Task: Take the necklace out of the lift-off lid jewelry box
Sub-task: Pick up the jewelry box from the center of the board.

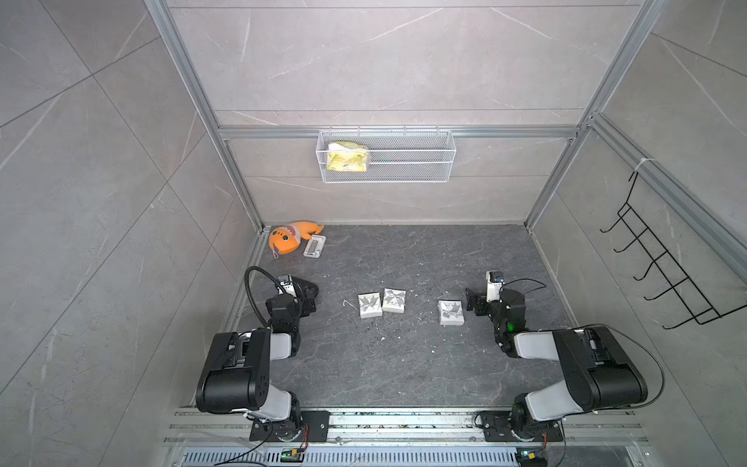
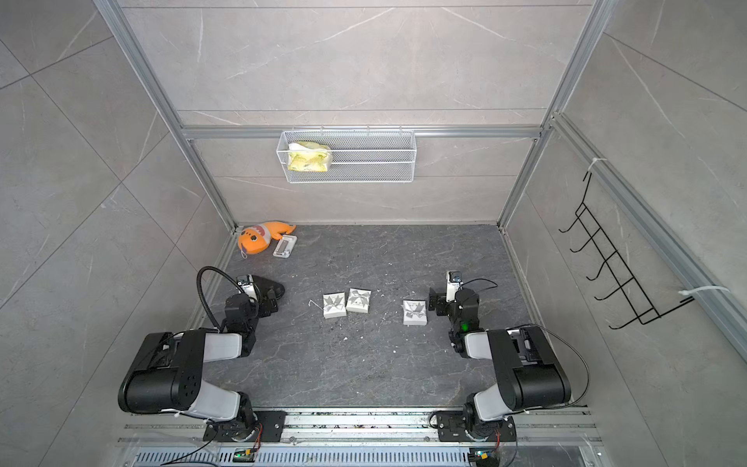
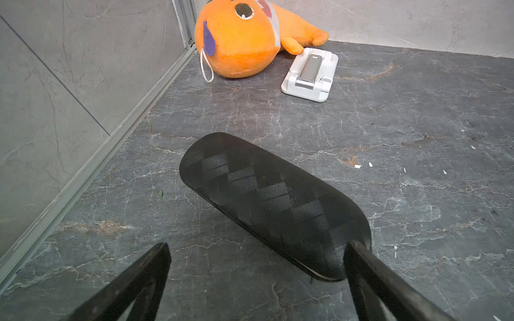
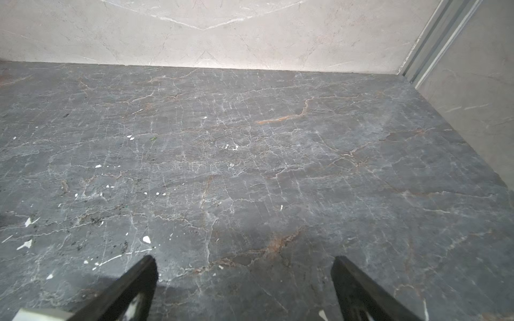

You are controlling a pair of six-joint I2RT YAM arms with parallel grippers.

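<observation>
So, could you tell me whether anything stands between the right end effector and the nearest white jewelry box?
Nothing visible does: the white jewelry box sits just beside the open right end effector, only bare tabletop between them. The box looks closed.

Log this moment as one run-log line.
two boxes: mid-table, untouched | third box: beside right jaws | left jaws: open, at case | right jaws: open, empty | necklace: not discernible

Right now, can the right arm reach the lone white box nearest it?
Likely yes: the right gripper is open and empty, the white box sits close beside it, with only bare table between.
</observation>
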